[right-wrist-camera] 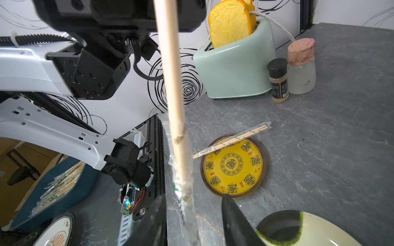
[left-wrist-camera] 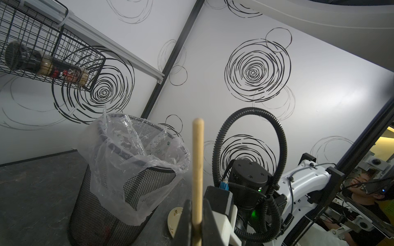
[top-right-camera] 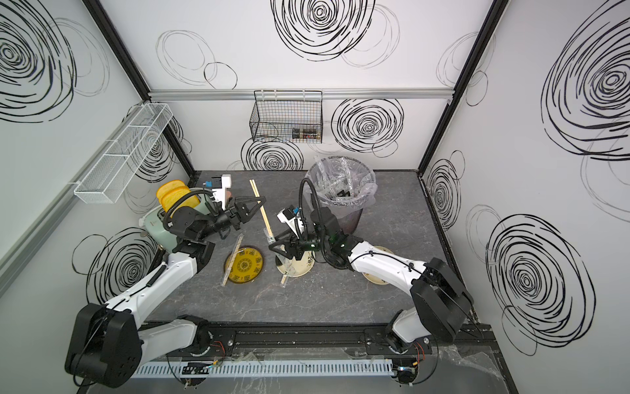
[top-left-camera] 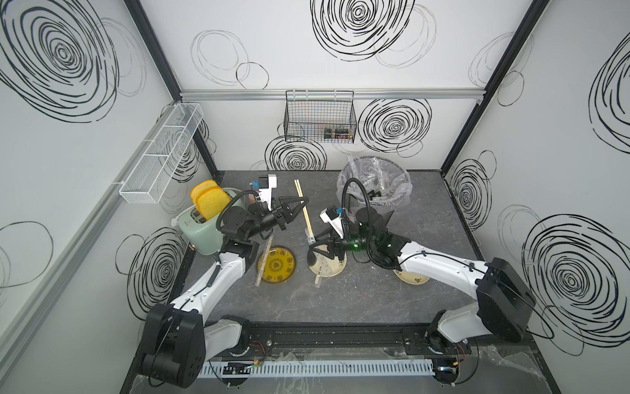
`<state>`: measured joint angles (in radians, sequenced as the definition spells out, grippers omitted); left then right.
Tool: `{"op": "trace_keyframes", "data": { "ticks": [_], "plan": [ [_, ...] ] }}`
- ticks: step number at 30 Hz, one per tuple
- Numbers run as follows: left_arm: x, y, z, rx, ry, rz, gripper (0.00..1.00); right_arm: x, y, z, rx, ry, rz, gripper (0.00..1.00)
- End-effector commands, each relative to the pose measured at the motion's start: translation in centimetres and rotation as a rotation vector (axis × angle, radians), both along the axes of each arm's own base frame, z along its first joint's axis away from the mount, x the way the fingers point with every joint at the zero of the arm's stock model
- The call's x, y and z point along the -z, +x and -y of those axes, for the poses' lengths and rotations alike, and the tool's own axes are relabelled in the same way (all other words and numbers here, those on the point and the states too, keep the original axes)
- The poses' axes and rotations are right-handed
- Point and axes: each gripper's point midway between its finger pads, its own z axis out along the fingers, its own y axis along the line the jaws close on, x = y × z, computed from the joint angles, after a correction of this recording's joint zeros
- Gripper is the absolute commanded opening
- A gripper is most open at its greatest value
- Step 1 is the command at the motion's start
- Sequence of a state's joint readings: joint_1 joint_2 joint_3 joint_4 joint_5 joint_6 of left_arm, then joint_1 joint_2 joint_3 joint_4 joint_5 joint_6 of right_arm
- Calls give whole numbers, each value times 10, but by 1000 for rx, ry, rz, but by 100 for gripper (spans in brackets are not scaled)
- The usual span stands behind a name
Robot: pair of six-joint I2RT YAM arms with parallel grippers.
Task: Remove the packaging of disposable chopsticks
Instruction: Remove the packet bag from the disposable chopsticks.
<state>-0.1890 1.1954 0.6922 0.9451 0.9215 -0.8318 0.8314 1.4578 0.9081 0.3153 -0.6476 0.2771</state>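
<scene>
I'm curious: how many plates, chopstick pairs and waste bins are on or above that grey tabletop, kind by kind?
Plates: 3 (yellow plate, middle cream plate, half-hidden cream plate)
Chopstick pairs: 3 (half-unwrapped pair, wrapped pair over the yellow plate's rim, wrapped pair on the middle cream plate)
Mesh waste bin: 1
Total: 7

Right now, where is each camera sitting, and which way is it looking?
Both top views: high above the front, looking down on the table; left arm and right arm show.
Left wrist: on the left arm, facing the bin and right arm; its shut jaws pinch the chopsticks.
Right wrist: on the right arm, facing the toaster and yellow plate; its jaws stand apart around the sleeve.
Shared: both wrist views see those chopsticks.
</scene>
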Motion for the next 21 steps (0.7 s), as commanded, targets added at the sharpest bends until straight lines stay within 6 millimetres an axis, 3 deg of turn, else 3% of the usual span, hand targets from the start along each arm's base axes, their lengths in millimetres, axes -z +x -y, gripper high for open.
{"op": "trace_keyframes", "data": {
  "ticks": [1,10,21],
  "plan": [
    [-11,-7,2,28,-7,55,0,-12,-2,-5,-18,21,28,39],
    [-11,-7,2,28,-8,57,0,-5,-4,0,-12,9,19,14],
    [-10,-7,2,28,-5,55,0,21,-10,12,10,-39,-16,2]
  ]
}}
